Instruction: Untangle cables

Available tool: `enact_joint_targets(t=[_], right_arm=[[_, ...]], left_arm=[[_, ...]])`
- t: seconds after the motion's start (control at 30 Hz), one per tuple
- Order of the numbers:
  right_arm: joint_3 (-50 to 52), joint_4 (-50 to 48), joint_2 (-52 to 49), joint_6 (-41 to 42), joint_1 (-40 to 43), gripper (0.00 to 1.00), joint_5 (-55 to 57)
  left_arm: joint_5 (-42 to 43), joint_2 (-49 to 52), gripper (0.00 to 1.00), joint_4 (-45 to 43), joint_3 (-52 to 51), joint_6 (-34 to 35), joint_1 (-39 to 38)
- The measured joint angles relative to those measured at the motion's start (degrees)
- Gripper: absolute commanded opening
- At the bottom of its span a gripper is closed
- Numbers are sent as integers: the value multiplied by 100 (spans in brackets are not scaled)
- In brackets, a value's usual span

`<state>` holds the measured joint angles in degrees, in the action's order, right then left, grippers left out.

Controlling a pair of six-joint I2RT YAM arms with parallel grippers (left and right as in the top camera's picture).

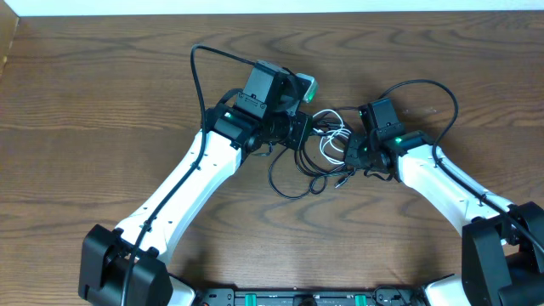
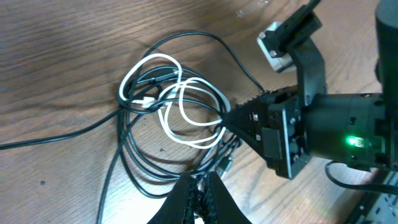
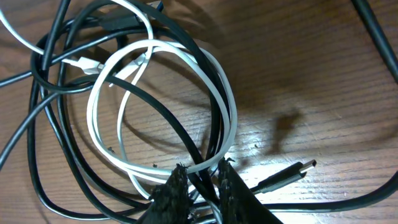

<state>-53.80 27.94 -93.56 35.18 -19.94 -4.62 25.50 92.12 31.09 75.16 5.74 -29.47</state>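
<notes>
The cables [image 1: 327, 144] lie in a tangled heap on the wooden table, between my two grippers. Several black cords [image 2: 124, 155] loop around a shorter white cord [image 2: 152, 58]. My left gripper [image 2: 200, 182] sits at the heap's left edge [image 1: 302, 129]. It is shut. My right gripper [image 3: 202, 180] reaches in from the right [image 1: 347, 155]. Its jaws are part open around a black cord [image 3: 155, 111] where the white loop [image 3: 231, 118] crosses it. A loose black plug [image 3: 286, 174] lies just to its right.
Both arms meet at the table's middle, wrists close together; the right arm's body [image 2: 323, 130] fills the right of the left wrist view. Thick black arm wires arch above each wrist [image 1: 200, 76] [image 1: 425, 85]. A cardboard edge [image 1: 8, 38] stands at the far left.
</notes>
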Motion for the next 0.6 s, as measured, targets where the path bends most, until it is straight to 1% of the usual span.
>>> enact_joint_targets(t=[0.07,0.17,0.3,0.47,0.6], right_arm=[[0,22,0,-66,0,25,-4],[0,92,0,-260,0,29,-15],[0,170,0,-673,0,28,-31],[0,168,0,-1344,0,21,-31],[0,160,0,-1753,0,20,-33]], left_arm=[[-52,0,8,9,0,0,0],[-105,0,8,48,0,0,0],[-166,0,8,140,0,0,0],[-334,0,8,323,0,-2,0],[-511,0,8,496,0,-2,0]])
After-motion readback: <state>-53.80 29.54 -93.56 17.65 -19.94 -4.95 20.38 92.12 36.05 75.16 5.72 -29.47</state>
